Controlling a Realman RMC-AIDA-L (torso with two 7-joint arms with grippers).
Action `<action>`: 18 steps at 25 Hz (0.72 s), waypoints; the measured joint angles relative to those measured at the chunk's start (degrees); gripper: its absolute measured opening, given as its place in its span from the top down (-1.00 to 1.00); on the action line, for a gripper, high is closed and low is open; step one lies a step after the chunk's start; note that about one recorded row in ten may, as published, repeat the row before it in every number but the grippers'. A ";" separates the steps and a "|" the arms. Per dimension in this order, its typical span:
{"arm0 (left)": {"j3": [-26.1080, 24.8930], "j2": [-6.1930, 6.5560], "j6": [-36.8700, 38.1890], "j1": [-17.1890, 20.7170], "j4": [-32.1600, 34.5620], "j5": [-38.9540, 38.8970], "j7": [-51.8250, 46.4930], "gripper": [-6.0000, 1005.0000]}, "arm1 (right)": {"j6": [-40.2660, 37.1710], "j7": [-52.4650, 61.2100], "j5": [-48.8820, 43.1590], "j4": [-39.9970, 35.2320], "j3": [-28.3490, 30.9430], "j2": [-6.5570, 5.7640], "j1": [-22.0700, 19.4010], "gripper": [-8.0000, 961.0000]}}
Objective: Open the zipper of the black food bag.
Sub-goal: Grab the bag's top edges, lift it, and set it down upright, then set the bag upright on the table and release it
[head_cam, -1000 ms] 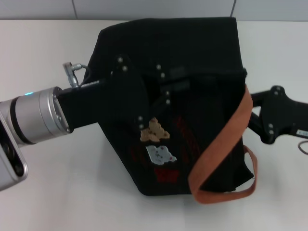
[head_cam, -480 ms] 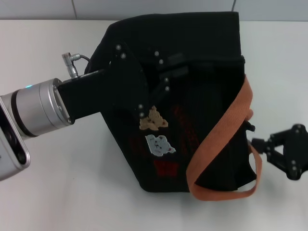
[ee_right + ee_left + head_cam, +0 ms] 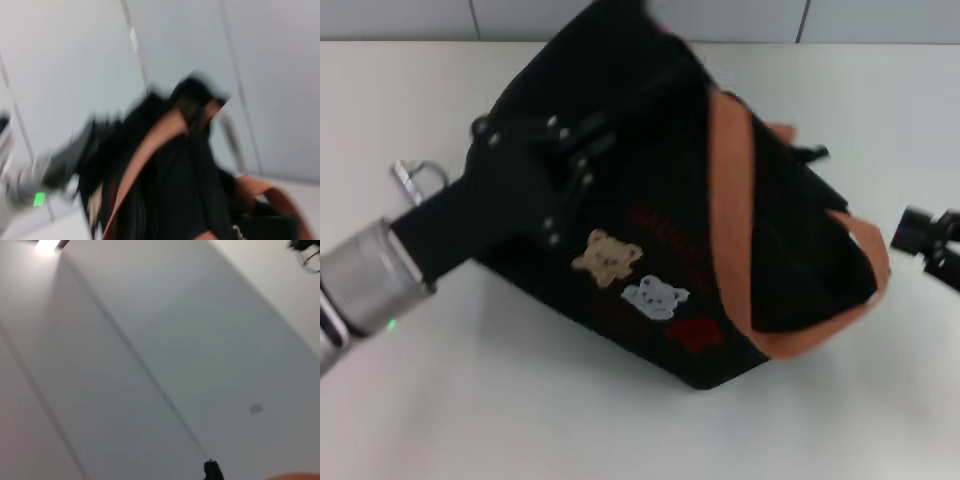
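Your left gripper (image 3: pixel 570 150), jaws unreadable, has swung the black food bag (image 3: pixel 660 220) round; right gripper (image 3: pixel 930 240) retreated, zipper untouched.

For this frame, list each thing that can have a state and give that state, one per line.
black food bag: tilted on the table, bear patches facing up.
zipper: cannot tell, open or shut.
orange-brown handles: loose, draped across the bag.
left tool: against the bag's upper part.
right tool: off the bag, to its right.

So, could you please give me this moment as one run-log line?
left gripper: on the bag | bag: tilted on the table | right gripper: apart, beside the bag | zipper: not visible
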 joint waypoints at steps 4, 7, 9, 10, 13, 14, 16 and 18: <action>-1.07 -0.02 3.57 0.43 -10.78 -3.21 4.67 0.83 | -0.96 0.80 4.04 2.11 2.41 -0.47 -0.10 0.62; -2.73 -0.06 6.37 2.22 -15.19 -4.26 5.71 0.83 | -1.51 1.17 5.46 3.98 2.72 -1.16 0.33 0.27; -2.81 0.04 8.12 3.44 -15.80 -4.21 5.02 0.84 | -1.75 1.16 5.86 4.76 2.76 -1.39 0.75 0.17; -2.66 0.16 8.78 3.89 -15.83 -4.05 3.68 0.84 | -1.83 1.16 5.91 4.88 2.73 -1.41 0.97 0.12; -2.79 0.40 9.27 4.55 -15.71 -3.90 -2.48 0.80 | -2.10 1.08 5.96 4.89 2.44 -1.28 1.66 -0.02; -2.88 0.41 9.10 4.60 -15.64 -3.92 -3.98 0.77 | -2.30 1.04 5.97 4.90 2.37 -1.23 1.86 -0.07; -2.88 0.45 8.87 4.68 -15.63 -3.86 -5.18 0.69 | -2.73 0.98 5.98 4.91 2.35 -1.18 2.05 -0.16; -2.93 0.47 9.45 5.06 -15.48 -3.86 -5.45 0.62 | -3.31 0.79 6.03 4.87 2.57 -1.12 2.14 -0.26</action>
